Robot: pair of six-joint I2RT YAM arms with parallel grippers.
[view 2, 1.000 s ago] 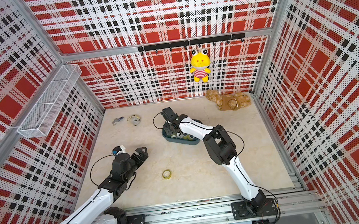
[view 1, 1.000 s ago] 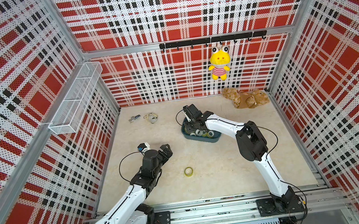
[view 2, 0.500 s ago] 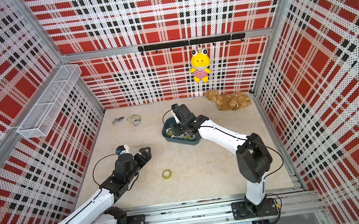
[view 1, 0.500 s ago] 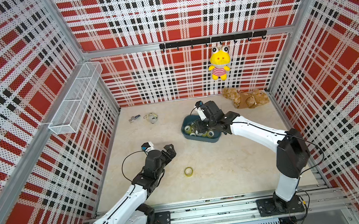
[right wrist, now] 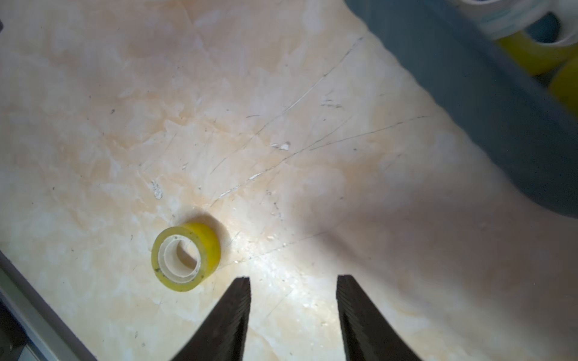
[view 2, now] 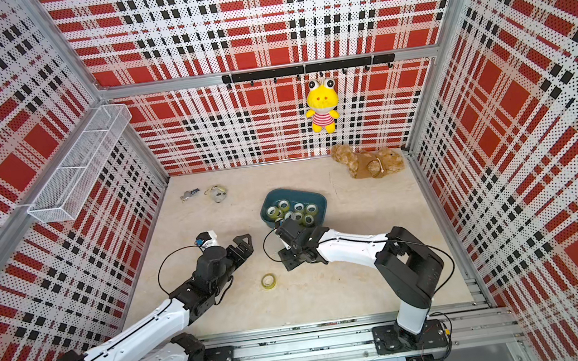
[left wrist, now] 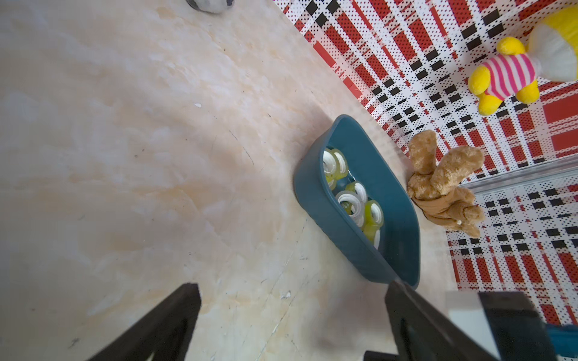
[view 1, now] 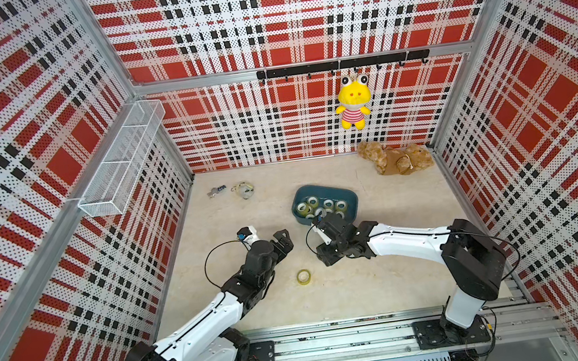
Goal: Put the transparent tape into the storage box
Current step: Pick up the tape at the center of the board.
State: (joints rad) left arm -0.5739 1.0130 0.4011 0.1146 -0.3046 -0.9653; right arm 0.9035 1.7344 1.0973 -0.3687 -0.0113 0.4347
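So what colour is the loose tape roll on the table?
Yellow tape; it shows best in the right wrist view.

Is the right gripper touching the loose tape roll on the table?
Apart. The right wrist view shows the open right gripper short of the tape roll, with bare table between them.

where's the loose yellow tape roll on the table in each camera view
Top view: loose tape roll on bare table, nearer the front rail than the storage box.
Top view: same place, same box.
Left wrist: not in it; box shows.
Right wrist: on the table, apart from the box wall.
Shared landmark: the storage box.
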